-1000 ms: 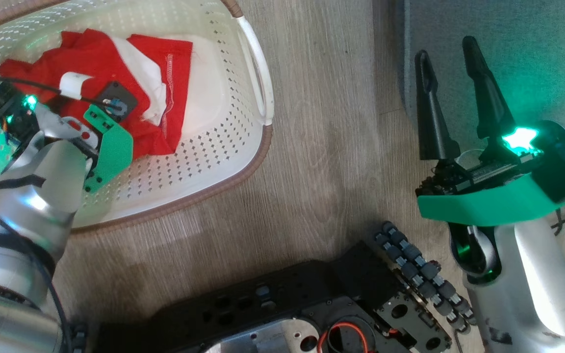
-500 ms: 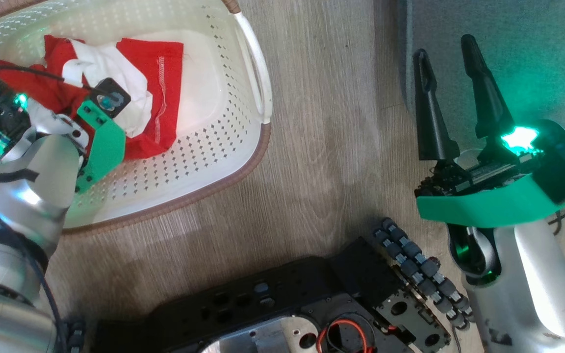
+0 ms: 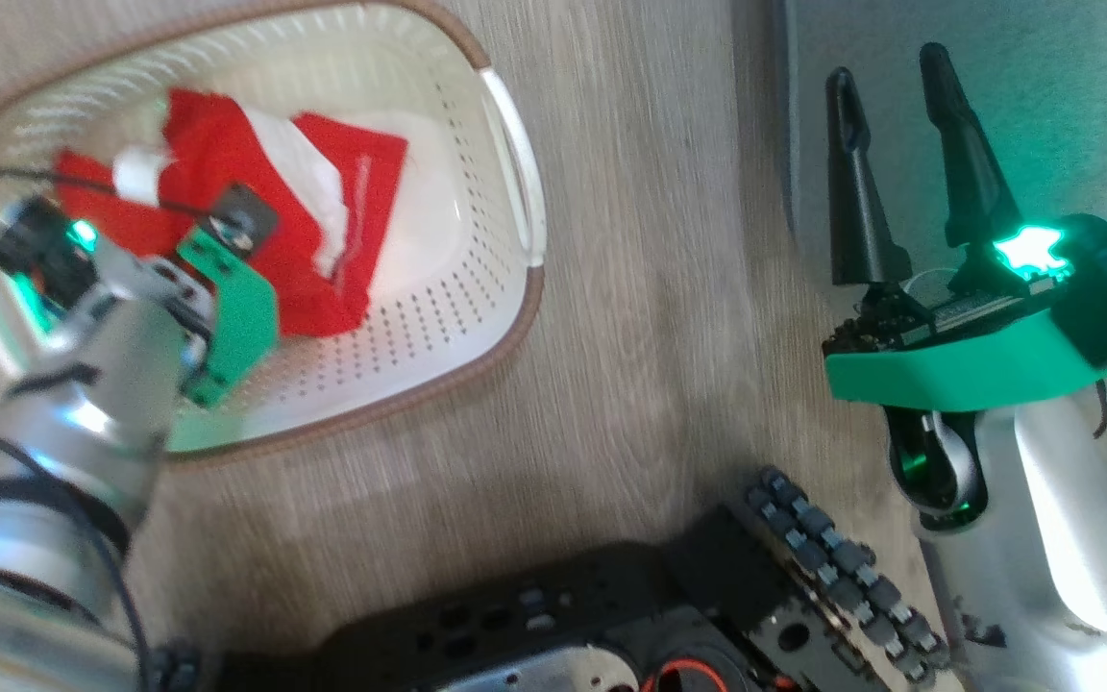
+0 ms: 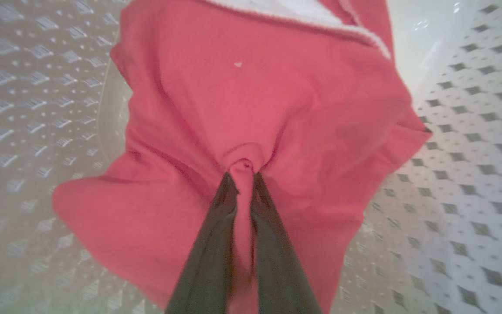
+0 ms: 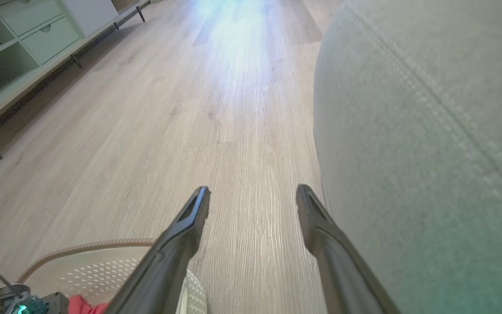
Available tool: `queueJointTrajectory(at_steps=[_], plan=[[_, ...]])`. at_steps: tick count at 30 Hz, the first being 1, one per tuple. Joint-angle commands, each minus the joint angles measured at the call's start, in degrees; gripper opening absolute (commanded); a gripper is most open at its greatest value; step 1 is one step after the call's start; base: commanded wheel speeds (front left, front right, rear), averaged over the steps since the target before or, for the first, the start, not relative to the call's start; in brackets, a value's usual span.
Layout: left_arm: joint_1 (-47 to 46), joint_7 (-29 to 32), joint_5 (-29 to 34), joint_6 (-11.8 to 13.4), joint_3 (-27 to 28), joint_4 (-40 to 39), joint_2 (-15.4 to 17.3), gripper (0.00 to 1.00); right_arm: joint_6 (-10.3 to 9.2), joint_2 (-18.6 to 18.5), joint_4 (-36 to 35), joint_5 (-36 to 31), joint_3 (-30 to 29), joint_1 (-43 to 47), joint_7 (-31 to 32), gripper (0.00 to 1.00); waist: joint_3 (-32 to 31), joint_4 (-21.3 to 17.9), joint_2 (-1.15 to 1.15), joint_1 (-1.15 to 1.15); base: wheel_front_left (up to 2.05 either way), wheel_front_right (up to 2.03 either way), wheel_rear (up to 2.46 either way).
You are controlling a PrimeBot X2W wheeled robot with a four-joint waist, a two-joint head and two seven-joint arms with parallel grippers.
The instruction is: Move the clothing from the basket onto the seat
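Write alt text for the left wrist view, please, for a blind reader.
The left gripper is shut on a pinched fold of the red clothing, inside the perforated cream basket.

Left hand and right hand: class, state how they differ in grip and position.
The left hand is shut, pinching a fold of the red fabric garment; the right hand is open and empty. The left hand is inside the cream perforated plastic basket; the right hand hangs over the wood-plank floor beside the grey upholstered seat. Both have two long dark fingers.
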Motion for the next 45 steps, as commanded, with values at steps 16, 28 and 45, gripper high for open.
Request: queueJointTrajectory(at_steps=[16, 28, 45], plan=[[11.2, -14.58, -8.8, -0.95, 6.0, -3.0, -5.13, 0.0, -0.01, 0.36, 3.58, -4.08, -3.31, 5.08, -0.35, 1.0, -24.78, 8.92, 0.0, 0.0, 0.0, 0.0, 0.0], [22.18, -14.73, -13.81, 0.11, 14.5, -27.77, -3.11, 0.0, -0.01, 0.36, 6.57, -5.85, -3.83, 9.15, -0.35, 1.0, -38.25, 12.57, 0.0, 0.0, 0.0, 0.0, 0.0], [36.54, -14.74, -12.65, 1.39, 27.72, -55.59, -6.05, 0.0, -0.01, -1.45, 7.12, -5.73, -3.17, 14.48, -0.35, 1.0, -48.05, 14.44, 0.0, 0.0, 0.0, 0.0, 0.0]])
